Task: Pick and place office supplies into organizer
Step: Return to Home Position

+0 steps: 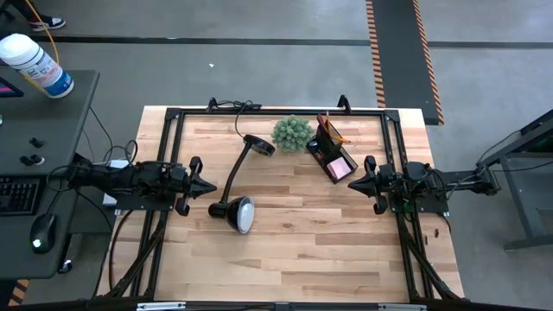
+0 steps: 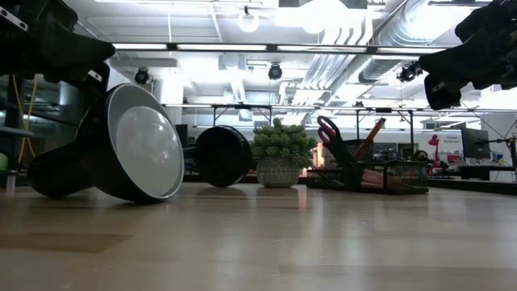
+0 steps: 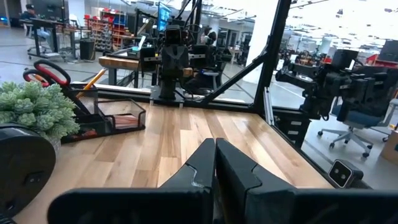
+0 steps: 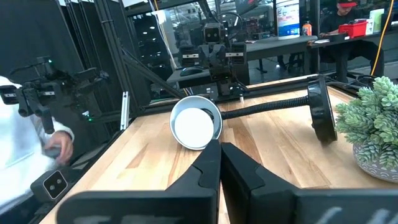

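Note:
The dark organizer (image 1: 331, 151) stands at the table's far right, next to the green plant (image 1: 292, 132). Red-handled scissors (image 2: 329, 133) and an orange pencil (image 2: 374, 129) stand upright in it, and the pink sticky-note pad (image 1: 340, 166) lies in its near compartment. The organizer also shows in the left wrist view (image 3: 118, 118). My left gripper (image 1: 210, 186) is shut and empty above the table's left part, beside the lamp. My right gripper (image 1: 352, 184) is shut and empty, just near of the organizer. I see no binder clip.
A black gooseneck lamp lies tipped on the table, its head (image 1: 242, 213) near the middle and its round base (image 1: 258, 144) on edge by the plant. A black frame (image 1: 173, 117) runs round the table's far part. A person's hand (image 4: 59, 146) shows beyond the table's near side.

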You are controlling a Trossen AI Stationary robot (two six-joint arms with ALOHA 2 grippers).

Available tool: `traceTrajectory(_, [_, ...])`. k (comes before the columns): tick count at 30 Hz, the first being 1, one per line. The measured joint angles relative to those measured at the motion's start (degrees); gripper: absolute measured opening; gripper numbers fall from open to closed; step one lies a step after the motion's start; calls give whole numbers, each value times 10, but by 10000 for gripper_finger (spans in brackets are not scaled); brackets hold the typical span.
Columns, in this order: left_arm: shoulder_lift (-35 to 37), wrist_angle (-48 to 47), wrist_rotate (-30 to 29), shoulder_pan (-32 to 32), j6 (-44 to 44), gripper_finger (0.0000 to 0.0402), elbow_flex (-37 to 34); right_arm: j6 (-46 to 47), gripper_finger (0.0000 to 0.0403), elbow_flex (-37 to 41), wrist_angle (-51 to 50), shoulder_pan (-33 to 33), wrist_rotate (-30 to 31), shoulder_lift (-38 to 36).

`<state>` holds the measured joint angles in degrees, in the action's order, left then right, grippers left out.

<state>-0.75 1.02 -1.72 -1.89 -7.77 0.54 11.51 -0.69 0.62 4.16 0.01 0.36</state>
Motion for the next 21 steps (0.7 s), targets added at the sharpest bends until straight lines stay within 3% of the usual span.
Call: traceTrajectory(21, [0, 0, 0, 0, 0, 1, 0, 0, 3, 0, 0, 0, 0, 0])
